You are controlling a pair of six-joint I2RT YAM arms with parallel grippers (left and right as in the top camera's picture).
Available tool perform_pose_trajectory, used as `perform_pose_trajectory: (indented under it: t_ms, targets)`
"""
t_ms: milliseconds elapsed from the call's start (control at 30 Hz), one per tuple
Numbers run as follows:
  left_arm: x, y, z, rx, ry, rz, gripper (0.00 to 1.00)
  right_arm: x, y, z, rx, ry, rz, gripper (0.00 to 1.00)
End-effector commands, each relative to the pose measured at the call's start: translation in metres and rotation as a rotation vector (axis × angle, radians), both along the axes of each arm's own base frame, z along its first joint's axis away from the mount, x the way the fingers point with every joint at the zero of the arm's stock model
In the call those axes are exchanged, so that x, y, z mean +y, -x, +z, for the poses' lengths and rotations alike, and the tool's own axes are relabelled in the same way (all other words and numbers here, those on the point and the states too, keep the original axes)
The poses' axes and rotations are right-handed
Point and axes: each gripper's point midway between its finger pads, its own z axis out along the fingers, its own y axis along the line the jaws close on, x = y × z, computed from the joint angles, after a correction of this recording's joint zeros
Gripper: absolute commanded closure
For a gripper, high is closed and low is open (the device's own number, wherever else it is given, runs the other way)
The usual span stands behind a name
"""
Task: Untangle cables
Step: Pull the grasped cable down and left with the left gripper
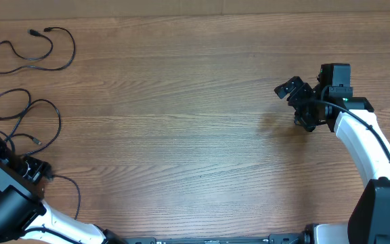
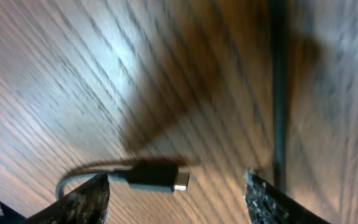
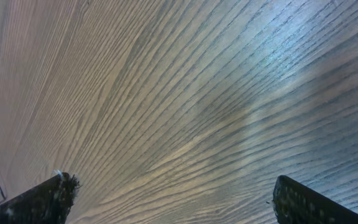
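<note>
You have two sets of cables on the desk (image 1: 181, 135), both thin black cords. One loose loop (image 1: 72, 51) lies by itself well beyond the left gripper (image 1: 40, 171), toward the far edge, and both of its small plugs show near each other. The second set, a tangle (image 1: 59, 122) of several overlapping loops, lies just beyond the left gripper, and its near strands run in under the arm.

In the left wrist view, the left gripper (image 2: 176, 193) has its jaws spread. A plug (image 2: 160, 176) with a pale metal tip lies flat on the wood between them, close to one finger but not pinched. The right gripper (image 1: 296, 105) hangs far across the desk from the left gripper, with its jaws spread wide over bare wood (image 3: 173, 199).

The left arm hides where the tangle's strands cross, so you cannot count the cords there. The left wrist view is blurred. A dark line (image 2: 278, 81) runs past one finger, and you cannot tell which cord it is. Another thin strand (image 1: 78, 196) curls out on the near side of the left gripper, and its end is hidden.
</note>
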Motion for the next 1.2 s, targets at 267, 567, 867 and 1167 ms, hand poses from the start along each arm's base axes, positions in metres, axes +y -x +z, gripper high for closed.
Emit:
perform_pose_trajectory:
  t_ms: [267, 567, 867, 1167]
  targets:
    - [-0.005, 0.022, -0.015, 0.101, 0.01, -0.042, 0.39, -0.003, -0.007, 0.008, -0.026, 0.012, -0.003, 0.0]
    - [0.008, 0.026, -0.015, 0.133, -0.059, -0.061, 0.33, -0.003, -0.007, 0.008, -0.026, 0.012, -0.003, 0.0]
    - [0.005, 0.02, -0.026, 0.088, -0.057, -0.049, 0.41, -0.003, -0.007, 0.008, -0.026, 0.012, -0.003, 0.0]
    - [-0.004, 0.016, -0.038, 0.035, -0.035, -0.033, 0.78, -0.003, -0.007, 0.008, -0.026, 0.012, -0.003, 0.0]
